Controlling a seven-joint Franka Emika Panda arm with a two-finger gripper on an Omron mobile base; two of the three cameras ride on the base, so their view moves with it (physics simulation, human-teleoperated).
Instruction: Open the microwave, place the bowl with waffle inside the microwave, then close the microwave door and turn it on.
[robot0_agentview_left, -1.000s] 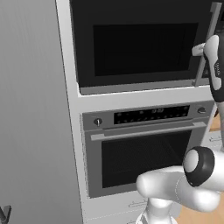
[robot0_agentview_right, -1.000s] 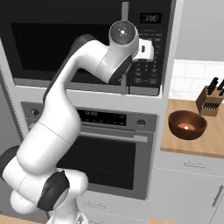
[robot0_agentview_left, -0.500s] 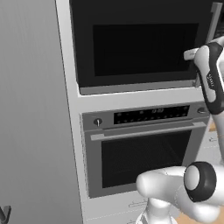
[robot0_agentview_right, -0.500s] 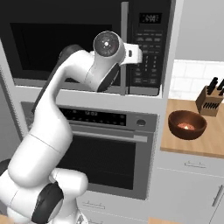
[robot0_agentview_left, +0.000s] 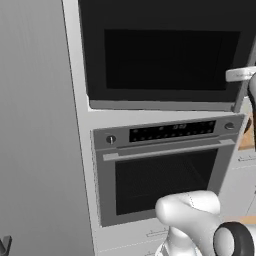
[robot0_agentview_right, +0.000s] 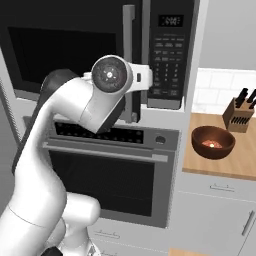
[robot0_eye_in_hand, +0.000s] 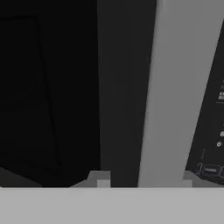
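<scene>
At the upper right of the tall grey cabinet column (robot0_agentview_left: 40, 125), we see the large black built-in microwave (robot0_agentview_right: 100, 45) with its wide black door (robot0_agentview_left: 165, 55) slightly ajar, its dark rectangular window (robot0_agentview_left: 170, 60) facing us. The long vertical silver bar handle (robot0_agentview_right: 129, 55) runs down the door's right edge, just left of the button keypad strip (robot0_agentview_right: 167, 55). The white two-finger gripper (robot0_eye_in_hand: 144, 181) is at this handle: in the hand view the pale bar (robot0_eye_in_hand: 168, 92) rises between the two finger tips (robot0_eye_in_hand: 99, 178), one on each side of it, the jaws partly apart; we cannot tell whether the pads already press on the bar. In the right base view the white arm (robot0_agentview_right: 65, 130) bends up from the lower left, its wrist covering the lower part of the handle. Below the microwave sits the silver wall oven (robot0_agentview_left: 165, 165) with a horizontal handle. The round, deep, reddish-brown wooden-looking bowl (robot0_agentview_right: 213, 142) stands on the light wooden counter (robot0_agentview_right: 220, 165) to the right, well apart from the microwave, near a wooden knife block (robot0_agentview_right: 241, 113).
</scene>
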